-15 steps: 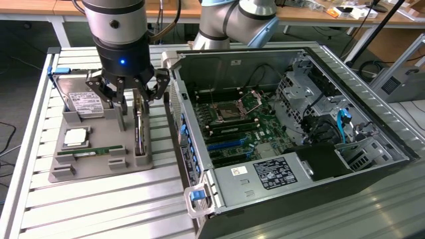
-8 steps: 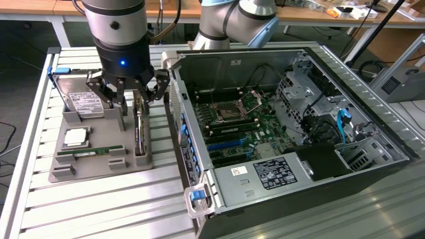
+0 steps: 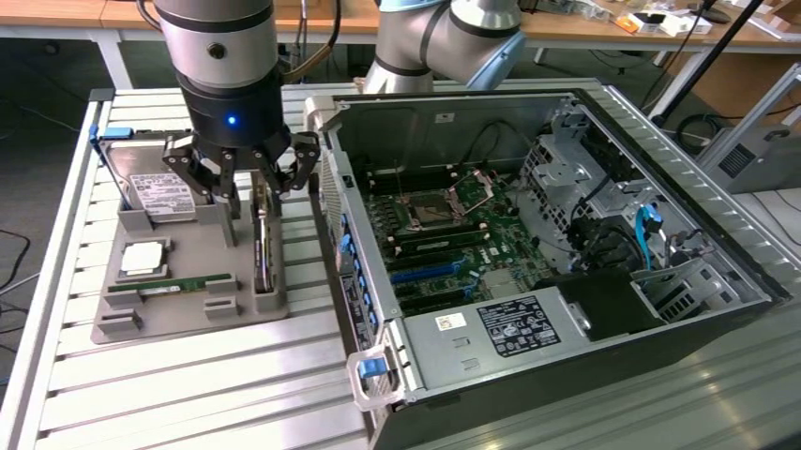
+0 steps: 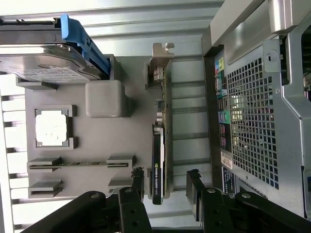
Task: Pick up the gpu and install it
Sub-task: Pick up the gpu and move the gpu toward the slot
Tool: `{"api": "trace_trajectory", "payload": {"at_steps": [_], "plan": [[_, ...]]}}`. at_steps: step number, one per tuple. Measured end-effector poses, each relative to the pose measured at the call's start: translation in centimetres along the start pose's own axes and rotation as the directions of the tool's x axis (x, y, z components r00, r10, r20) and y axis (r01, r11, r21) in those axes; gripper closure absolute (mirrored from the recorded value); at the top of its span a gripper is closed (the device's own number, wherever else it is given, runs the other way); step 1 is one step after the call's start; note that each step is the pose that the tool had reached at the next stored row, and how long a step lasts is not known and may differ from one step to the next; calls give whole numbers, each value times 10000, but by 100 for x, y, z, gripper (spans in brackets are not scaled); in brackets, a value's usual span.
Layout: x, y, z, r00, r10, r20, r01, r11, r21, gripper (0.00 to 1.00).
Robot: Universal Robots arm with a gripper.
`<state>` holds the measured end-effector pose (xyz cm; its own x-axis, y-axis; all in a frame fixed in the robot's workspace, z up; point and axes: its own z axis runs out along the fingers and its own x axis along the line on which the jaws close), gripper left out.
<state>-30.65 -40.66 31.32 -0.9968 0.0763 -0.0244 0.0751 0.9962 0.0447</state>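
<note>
The gpu (image 3: pixel 261 246) is a thin dark card with a silver end bracket (image 4: pixel 160 60). It stands on edge in a slot of the grey holder tray (image 3: pixel 188 319), beside the open computer case (image 3: pixel 526 234). My gripper (image 3: pixel 244 183) hangs directly over the card, open. In the wrist view the gpu (image 4: pixel 159 145) runs between the two black fingers (image 4: pixel 138 187), and my gripper (image 4: pixel 166 183) straddles the end away from the bracket. A gap shows on each side, so nothing is gripped. The motherboard (image 3: pixel 438 234) lies exposed inside the case.
The tray also carries a silver hard drive with a white label (image 3: pixel 157 192), a CPU (image 3: pixel 142 258) and a narrow green RAM stick (image 3: pixel 169 283). The case's rear wall (image 4: pixel 248 111) stands close beside the card. Everything rests on a slatted metal table (image 3: pixel 188 394).
</note>
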Motion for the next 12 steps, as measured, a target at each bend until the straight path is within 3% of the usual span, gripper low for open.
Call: {"api": "trace_trajectory", "payload": {"at_steps": [12], "plan": [[2, -3, 55, 10000, 0, 0, 0, 10000, 1, 52]]}}
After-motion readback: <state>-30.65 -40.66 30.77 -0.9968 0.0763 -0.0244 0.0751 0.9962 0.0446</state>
